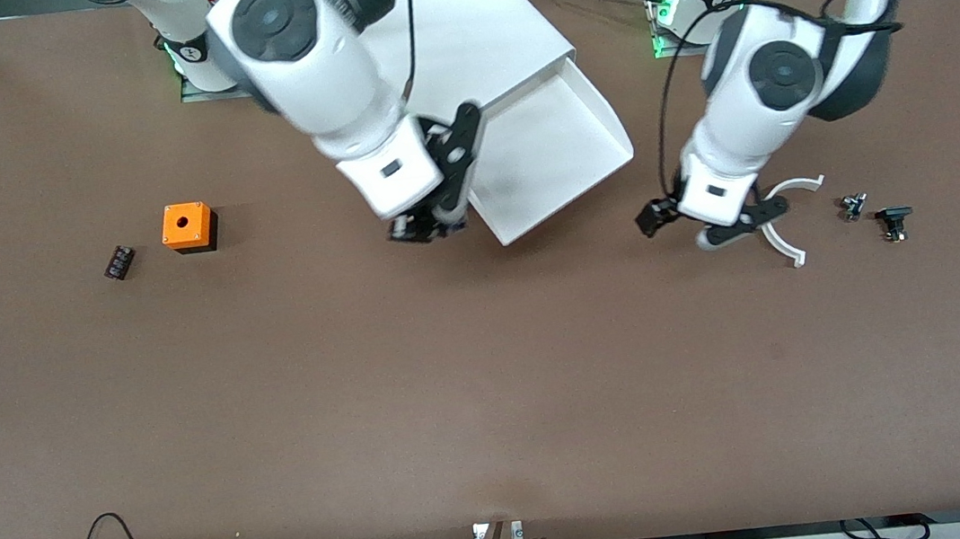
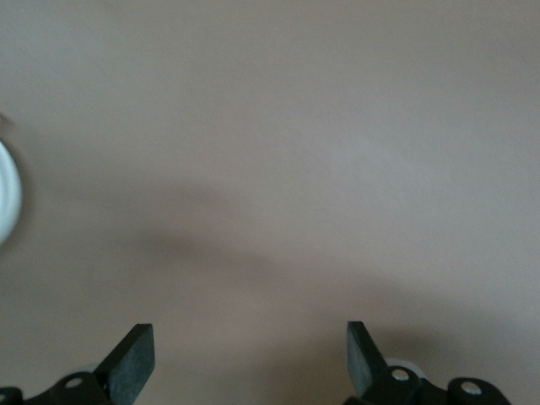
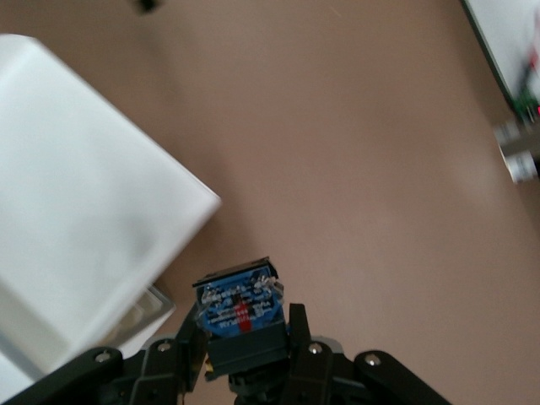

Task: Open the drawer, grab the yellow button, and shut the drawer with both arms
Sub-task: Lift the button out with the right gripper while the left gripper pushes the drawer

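Clamped black fingers (image 3: 297, 333) of the right gripper (image 1: 425, 224) pinch the blue-bodied button (image 3: 239, 310) beside the open, smooth white drawer (image 1: 553, 153); the left gripper (image 1: 681, 227) hangs spread over matte brown table (image 1: 492, 377).

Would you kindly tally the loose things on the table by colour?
Orange: 1, the cube
Dark: 3, the ribbed block and two small parts
White: 1, the curved piece
Total: 5

Left gripper (image 2: 249, 359) fingers wide apart over bare brown table (image 2: 321, 152) (white curved piece (image 2: 7, 192) at edge)
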`<control>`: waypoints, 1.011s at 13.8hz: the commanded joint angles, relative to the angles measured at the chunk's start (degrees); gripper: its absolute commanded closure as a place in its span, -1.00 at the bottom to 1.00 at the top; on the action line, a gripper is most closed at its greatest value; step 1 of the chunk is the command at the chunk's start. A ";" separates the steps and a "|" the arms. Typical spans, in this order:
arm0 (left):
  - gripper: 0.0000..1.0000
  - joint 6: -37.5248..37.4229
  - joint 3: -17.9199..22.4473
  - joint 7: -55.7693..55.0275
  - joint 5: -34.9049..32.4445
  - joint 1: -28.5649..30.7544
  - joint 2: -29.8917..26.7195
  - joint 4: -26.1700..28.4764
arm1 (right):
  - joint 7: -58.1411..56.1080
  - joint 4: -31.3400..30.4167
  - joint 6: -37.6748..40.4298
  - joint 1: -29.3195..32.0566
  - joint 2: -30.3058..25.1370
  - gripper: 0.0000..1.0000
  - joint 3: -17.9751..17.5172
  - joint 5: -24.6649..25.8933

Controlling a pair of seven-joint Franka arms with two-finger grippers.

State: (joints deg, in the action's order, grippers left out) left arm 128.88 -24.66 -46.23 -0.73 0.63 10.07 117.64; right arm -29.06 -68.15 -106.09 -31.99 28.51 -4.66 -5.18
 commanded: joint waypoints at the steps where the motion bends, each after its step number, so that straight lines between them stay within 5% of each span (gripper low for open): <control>1: -1.00 1.11 -5.20 -6.74 2.38 -0.11 -1.36 2.94 | 8.74 -6.90 -0.35 5.52 -2.24 0.56 -0.62 1.75; 3: -1.00 0.76 -10.12 -9.58 7.91 -0.11 -2.85 5.66 | 13.04 -9.27 0.09 9.29 -2.23 0.56 -0.01 3.50; 9: -1.00 -3.71 -20.24 -9.58 9.51 0.07 -5.41 8.31 | 26.58 -22.10 1.32 19.15 -3.38 0.56 1.40 9.13; 14: -1.00 -6.27 -22.27 -9.58 10.83 0.24 -6.03 8.31 | 21.88 -35.01 -6.82 27.49 -7.24 0.55 1.40 10.54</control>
State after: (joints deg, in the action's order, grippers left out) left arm 124.47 -45.25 -56.33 7.97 0.06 6.15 124.84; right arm -4.45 -94.93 -107.94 -7.61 26.15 -2.23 4.46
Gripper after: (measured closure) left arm 0.000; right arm 0.577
